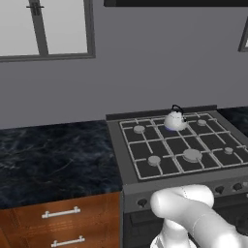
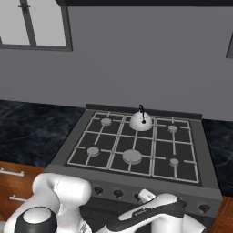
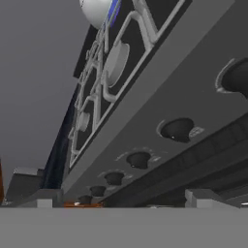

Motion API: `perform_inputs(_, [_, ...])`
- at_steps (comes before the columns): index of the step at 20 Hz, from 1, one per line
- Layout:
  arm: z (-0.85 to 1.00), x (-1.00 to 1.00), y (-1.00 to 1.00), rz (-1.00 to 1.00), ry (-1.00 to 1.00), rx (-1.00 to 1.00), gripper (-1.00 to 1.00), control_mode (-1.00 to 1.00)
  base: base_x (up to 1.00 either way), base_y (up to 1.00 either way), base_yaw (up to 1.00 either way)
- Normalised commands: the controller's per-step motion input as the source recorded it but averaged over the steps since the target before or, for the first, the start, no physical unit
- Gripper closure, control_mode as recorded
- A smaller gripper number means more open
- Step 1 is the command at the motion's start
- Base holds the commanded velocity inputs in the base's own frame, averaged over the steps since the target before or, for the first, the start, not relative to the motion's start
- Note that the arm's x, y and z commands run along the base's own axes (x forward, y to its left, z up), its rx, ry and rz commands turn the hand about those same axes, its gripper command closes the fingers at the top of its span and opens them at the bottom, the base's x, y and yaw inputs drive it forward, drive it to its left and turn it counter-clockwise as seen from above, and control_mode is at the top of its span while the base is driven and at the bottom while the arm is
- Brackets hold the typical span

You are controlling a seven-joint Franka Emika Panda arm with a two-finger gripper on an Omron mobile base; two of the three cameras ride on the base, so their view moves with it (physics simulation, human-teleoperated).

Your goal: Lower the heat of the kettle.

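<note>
The gripper point(image 3: 124, 198) sits low in front of the stove point(image 2: 73, 136), its two light grey fingertips point(image 3: 201, 196) standing well apart with nothing between them, so it is spread and unladen. Just ahead of the tips, in the hand view, runs the stove's grey front panel point(image 3: 145, 116) with its row of dark round knobs point(image 3: 177, 130); the tips touch none of them. Far beyond the gripper, up on the cooktop, the kettle point(image 1: 174, 119) rests upright on the rear middle burner, its thin black handle arched above its white dome. Nearer the gripper than the kettle lies a large flat grey burner cap point(image 2: 132, 156). Off to the gripper's left spreads a dark marbled counter point(image 1: 53, 155) over wooden drawers point(image 1: 63, 215).
</note>
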Motion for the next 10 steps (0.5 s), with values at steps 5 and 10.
perform_inputs(5, [-0.26,0.18,-0.13,0.03,-0.07,0.0,-1.0,-1.0,0.0,0.0,0.0])
perform_inputs(10, [-0.22,0.28,-0.1,0.0,-0.06,0.0,-1.0,-1.0,0.0,0.0,0.0])
